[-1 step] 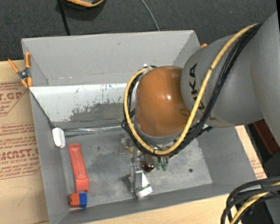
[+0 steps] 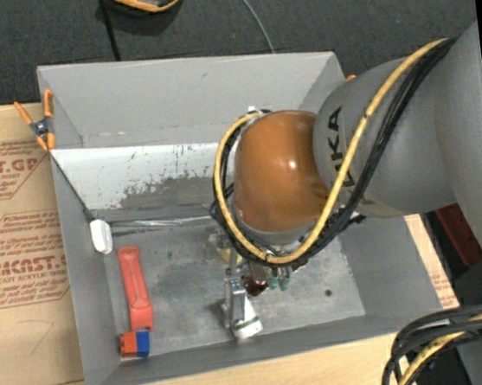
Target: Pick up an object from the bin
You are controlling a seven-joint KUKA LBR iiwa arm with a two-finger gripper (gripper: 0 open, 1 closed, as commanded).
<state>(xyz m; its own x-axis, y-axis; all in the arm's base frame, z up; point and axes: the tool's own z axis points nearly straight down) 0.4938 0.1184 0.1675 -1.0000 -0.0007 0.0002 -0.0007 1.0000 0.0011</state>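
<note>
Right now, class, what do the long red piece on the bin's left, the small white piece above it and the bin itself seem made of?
Long red piece: probably plastic, even colour, soft sheen. Small white piece: likely plastic, smooth and uniform, though too small to be sure. Bin: painted grey metal, its back wall marked with dark speckled patches.

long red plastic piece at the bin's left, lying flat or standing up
Lying flat: the long red plastic piece shows its whole length along the floor of the grey metal bin, beside the wall at the view's left.
</note>
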